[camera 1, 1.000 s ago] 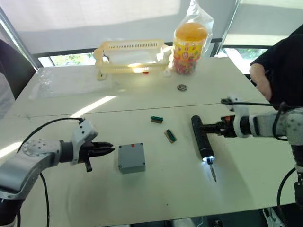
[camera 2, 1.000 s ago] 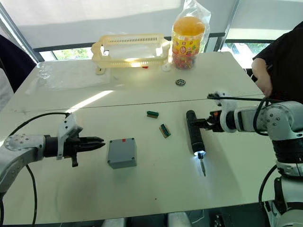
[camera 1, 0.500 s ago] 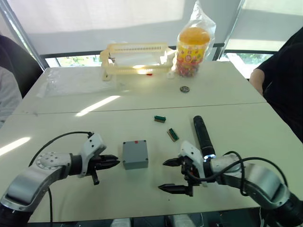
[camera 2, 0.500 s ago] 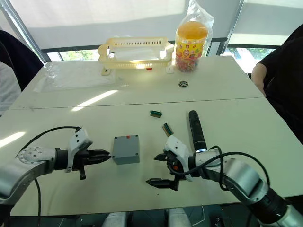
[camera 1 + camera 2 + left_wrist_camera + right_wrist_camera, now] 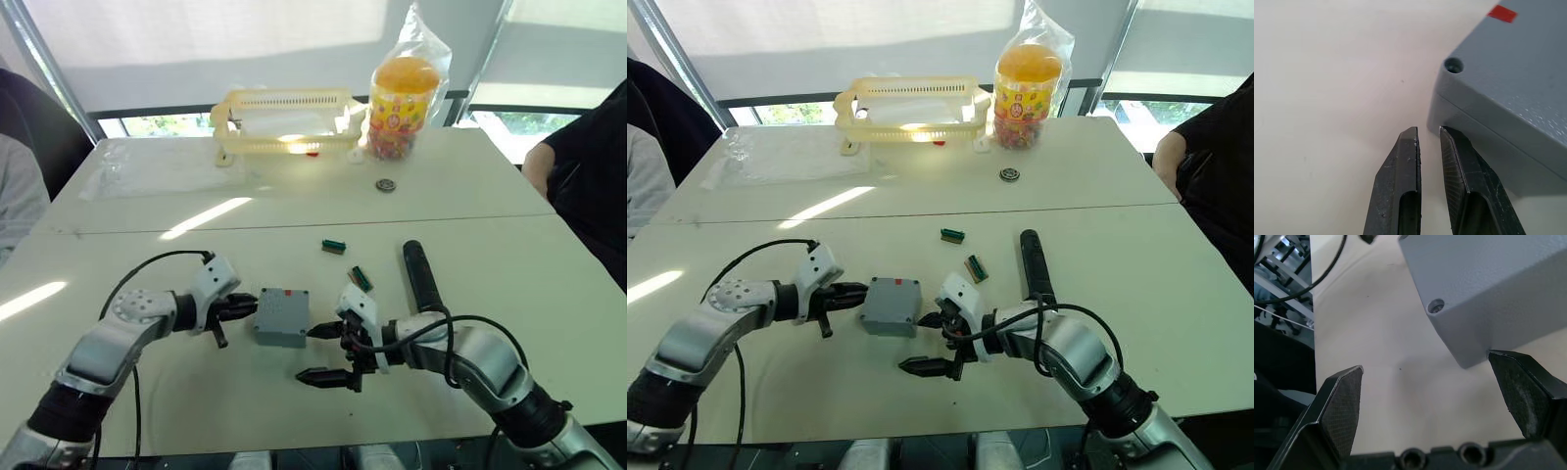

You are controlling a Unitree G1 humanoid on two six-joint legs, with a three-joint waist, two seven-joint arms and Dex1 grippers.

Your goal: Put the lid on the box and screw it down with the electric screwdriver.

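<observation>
The box [image 5: 282, 316] sits on the counter [image 5: 294, 211], red mark up. Left pincer [image 5: 246, 306] is pinched nearly closed, tips at the box's left edge. Right pincer [image 5: 321, 354] is spread wide, one finger touching the box's right corner. The electric screwdriver [image 5: 420, 277] lies well right of the box.

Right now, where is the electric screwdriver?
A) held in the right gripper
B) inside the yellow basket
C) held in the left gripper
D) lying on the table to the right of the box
D: the electric screwdriver lies free on the table, while the open right gripper is by the box.
</observation>
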